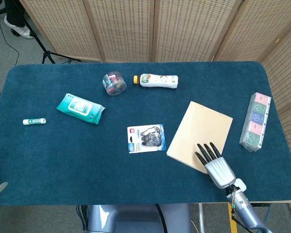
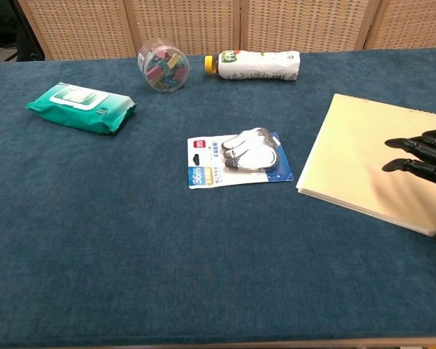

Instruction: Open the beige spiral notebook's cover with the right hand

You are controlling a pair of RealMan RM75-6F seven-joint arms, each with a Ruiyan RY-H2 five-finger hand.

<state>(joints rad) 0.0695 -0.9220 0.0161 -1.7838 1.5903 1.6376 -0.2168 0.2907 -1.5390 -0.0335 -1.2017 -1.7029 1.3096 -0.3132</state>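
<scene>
The beige spiral notebook (image 1: 202, 133) (image 2: 367, 162) lies closed and flat on the blue table, its spiral binding along the far edge. My right hand (image 1: 214, 164) (image 2: 423, 158) hovers over the notebook's near right corner with its dark fingers stretched out and apart, holding nothing. In the chest view only its fingers show at the right edge. Whether they touch the cover I cannot tell. A bit of my left hand shows at the head view's left edge.
A pack of correction tapes (image 1: 145, 138) lies just left of the notebook. A stack of coloured boxes (image 1: 255, 121) stands to its right. Farther back are a white bottle (image 1: 157, 80), a clear jar of clips (image 1: 114, 83), a green wipes pack (image 1: 80, 108) and a small tube (image 1: 34, 121).
</scene>
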